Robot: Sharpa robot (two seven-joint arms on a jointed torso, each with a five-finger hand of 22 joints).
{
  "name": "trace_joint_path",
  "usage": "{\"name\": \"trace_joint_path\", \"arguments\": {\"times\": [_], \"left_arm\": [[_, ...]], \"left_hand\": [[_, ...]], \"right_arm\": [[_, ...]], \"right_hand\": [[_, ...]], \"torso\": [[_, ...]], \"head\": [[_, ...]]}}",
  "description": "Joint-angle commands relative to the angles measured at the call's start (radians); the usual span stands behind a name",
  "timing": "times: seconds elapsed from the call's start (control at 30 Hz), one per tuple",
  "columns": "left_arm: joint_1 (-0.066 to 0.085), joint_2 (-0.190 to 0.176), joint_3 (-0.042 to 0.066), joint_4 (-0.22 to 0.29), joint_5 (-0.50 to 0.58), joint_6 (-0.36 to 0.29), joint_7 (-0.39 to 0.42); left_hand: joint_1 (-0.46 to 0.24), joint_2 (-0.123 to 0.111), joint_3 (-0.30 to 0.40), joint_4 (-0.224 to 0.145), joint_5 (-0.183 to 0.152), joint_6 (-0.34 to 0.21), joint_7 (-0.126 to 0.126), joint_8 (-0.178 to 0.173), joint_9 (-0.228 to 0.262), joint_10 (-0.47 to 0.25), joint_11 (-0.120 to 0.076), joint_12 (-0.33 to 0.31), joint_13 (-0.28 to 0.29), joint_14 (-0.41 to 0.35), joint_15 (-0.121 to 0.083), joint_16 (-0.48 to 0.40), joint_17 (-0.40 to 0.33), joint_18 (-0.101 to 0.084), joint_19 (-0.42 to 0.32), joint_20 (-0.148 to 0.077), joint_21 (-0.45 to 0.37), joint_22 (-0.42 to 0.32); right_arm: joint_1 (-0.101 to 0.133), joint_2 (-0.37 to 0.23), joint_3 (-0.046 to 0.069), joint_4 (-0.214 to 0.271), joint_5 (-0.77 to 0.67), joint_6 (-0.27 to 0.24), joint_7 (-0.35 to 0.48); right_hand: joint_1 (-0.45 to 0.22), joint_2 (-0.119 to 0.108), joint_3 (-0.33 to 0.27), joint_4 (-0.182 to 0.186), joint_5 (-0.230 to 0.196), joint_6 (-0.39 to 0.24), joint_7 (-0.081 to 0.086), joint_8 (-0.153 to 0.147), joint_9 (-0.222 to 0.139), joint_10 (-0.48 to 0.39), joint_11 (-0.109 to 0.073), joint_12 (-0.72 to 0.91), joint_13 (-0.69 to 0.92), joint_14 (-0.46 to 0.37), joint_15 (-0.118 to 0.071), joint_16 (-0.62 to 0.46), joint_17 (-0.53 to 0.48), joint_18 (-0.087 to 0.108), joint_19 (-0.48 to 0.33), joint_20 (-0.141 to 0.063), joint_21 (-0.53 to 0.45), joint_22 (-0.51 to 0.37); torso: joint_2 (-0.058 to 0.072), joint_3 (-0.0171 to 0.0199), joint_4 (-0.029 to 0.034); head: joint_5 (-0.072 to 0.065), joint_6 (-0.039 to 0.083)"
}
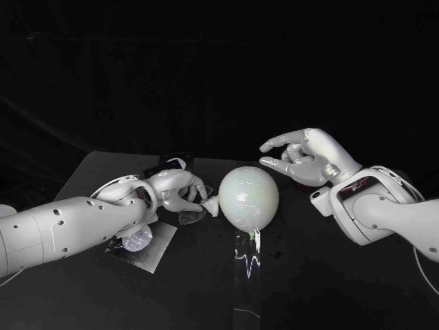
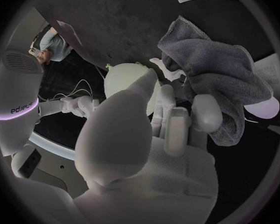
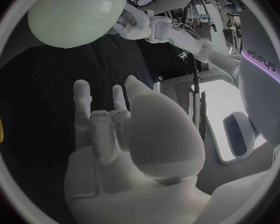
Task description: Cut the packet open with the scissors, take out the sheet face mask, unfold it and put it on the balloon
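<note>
- On the left of the black table (image 1: pixel 329 289), under the left forearm, lies a flat dark sheet (image 1: pixel 158 256) with a pale lilac round on it. Whether this is the cut packet I cannot tell.
- Next comes the silver, many-fingered left hand (image 1: pixel 175 189), its fingers (image 2: pixel 205 112) curled in and clamped on the soft, grey-white fabric sheet face mask (image 2: pixel 221 84). The mask hangs bunched and limp from the grip, just beside the balloon, not yet spread out.
- The mask looks very light and floppy, with no stiffness of its own. It probably clings to itself and would tear if tugged hard. I would take it by two outer edges, one in each hand, and ease them apart rather than pull from the bunched middle.
- Between the two hands is the pale green-white, egg-shaped rubber balloon (image 1: pixel 249 198), its knot towards me, by a clear flat strip. It is likely light, smooth and quick to tip or roll away, so the mask should be draped over its top with a gentle touch.
- On the right, the silver right hand (image 1: pixel 304 159) hovers near the balloon's upper side, apart from it. Its fingers (image 3: pixel 82 102) are partly curled and hold nothing, free to take the mask's other edge.
</note>
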Motion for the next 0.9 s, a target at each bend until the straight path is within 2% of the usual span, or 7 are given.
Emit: {"name": "trace_joint_path", "arguments": {"times": [0.03,0.07,0.17,0.4,0.5,0.8,0.9], "left_arm": [[0.0,0.008,0.002,0.003,-0.049,-0.023,-0.076],[0.0,0.01,0.002,0.003,-0.049,-0.018,-0.087],[0.0,0.016,0.003,0.003,-0.053,0.001,-0.116],[0.0,0.029,0.004,0.001,-0.08,0.045,-0.19],[0.0,0.035,0.005,-0.002,-0.094,0.046,-0.217],[0.0,0.053,0.009,-0.009,-0.106,0.057,-0.252],[0.0,0.057,0.01,-0.01,-0.107,0.061,-0.256]], "left_hand": [[-0.007,0.004,0.003,0.011,-0.001,0.018,-0.003,0.001,-0.004,0.095,0.001,0.103,0.126,0.083,-0.002,0.019,0.22,-0.02,0.058,-0.004,0.046,0.078],[-0.005,0.004,0.01,0.016,-0.001,0.029,-0.005,-0.004,-0.01,0.135,0.0,0.152,0.189,0.101,-0.004,0.026,0.249,-0.028,0.086,-0.007,0.068,0.117],[-0.004,0.004,0.018,0.022,-0.001,0.038,-0.005,-0.011,-0.016,0.148,0.001,0.171,0.211,0.109,-0.004,0.029,0.263,-0.036,0.112,-0.008,0.087,0.153],[-0.006,-0.001,0.023,0.029,-0.001,0.04,-0.004,-0.021,-0.022,0.169,0.002,0.193,0.241,0.109,-0.004,0.029,0.263,-0.043,0.133,-0.008,0.103,0.184],[-0.002,-0.002,0.03,0.034,-0.001,0.046,-0.002,-0.03,-0.029,0.212,0.005,0.234,0.301,0.109,-0.002,0.029,0.263,-0.053,0.165,-0.008,0.124,0.229],[-0.001,-0.005,0.034,0.038,-0.001,0.047,0.001,-0.038,-0.033,0.218,0.007,0.242,0.311,0.109,0.0,0.029,0.263,-0.056,0.173,-0.007,0.13,0.239],[-0.002,-0.007,0.034,0.04,-0.001,0.047,0.002,-0.039,-0.034,0.219,0.008,0.244,0.313,0.109,0.0,0.029,0.263,-0.056,0.175,-0.006,0.131,0.243]], "right_arm": [[-0.001,0.0,0.0,0.001,-0.001,0.012,0.001],[-0.001,0.0,0.0,0.0,-0.001,0.012,0.001],[-0.001,0.0,0.0,0.0,-0.001,0.013,-0.002],[-0.002,0.002,0.0,0.0,-0.001,0.014,-0.005],[-0.002,0.003,0.0,0.0,-0.001,0.014,-0.006],[-0.003,0.006,0.0,-0.001,-0.001,0.015,-0.01],[-0.003,0.007,0.0,-0.001,0.0,0.015,-0.01]], "right_hand": [[0.011,0.001,0.007,0.0,0.005,0.001,0.003,-0.004,-0.001,0.081,0.009,0.006,0.224,0.075,0.006,0.006,0.207,0.012,0.002,0.002,0.002,0.001],[0.011,0.001,0.007,0.0,0.005,0.001,0.003,-0.004,-0.001,0.081,0.009,0.006,0.224,0.075,0.006,0.006,0.207,0.012,0.002,0.002,0.002,0.001],[0.01,0.001,0.007,0.001,0.006,0.001,0.003,-0.004,-0.001,0.082,0.009,0.008,0.225,0.076,0.006,0.007,0.208,0.012,0.004,0.002,0.004,0.001],[0.01,0.001,0.008,0.001,0.007,0.001,0.004,-0.004,-0.001,0.083,0.009,0.01,0.227,0.077,0.006,0.008,0.21,0.012,0.005,0.002,0.005,0.002],[0.009,0.001,0.009,0.002,0.008,0.002,0.004,-0.004,-0.002,0.083,0.009,0.011,0.227,0.077,0.006,0.008,0.211,0.011,0.006,0.002,0.007,0.003],[0.008,0.001,0.009,0.003,0.009,0.002,0.004,-0.005,-0.002,0.085,0.009,0.015,0.23,0.078,0.006,0.009,0.212,0.011,0.007,0.002,0.007,0.004],[0.008,0.001,0.009,0.003,0.009,0.002,0.004,-0.005,-0.002,0.085,0.009,0.015,0.23,0.078,0.006,0.009,0.212,0.011,0.007,0.002,0.007,0.004]], "torso": [[-0.001,-0.0001,0.0006],[-0.001,-0.0002,0.0009],[0.0,-0.0003,0.0013],[-0.001,-0.0005,0.0026],[-0.001,-0.0004,0.0027],[-0.001,-0.0007,0.0009],[-0.001,0.0002,0.0018]], "head": [[-0.004,-0.003],[-0.004,-0.004],[-0.005,-0.004],[-0.006,-0.009],[-0.009,-0.007],[-0.011,-0.007],[-0.011,-0.008]]}}
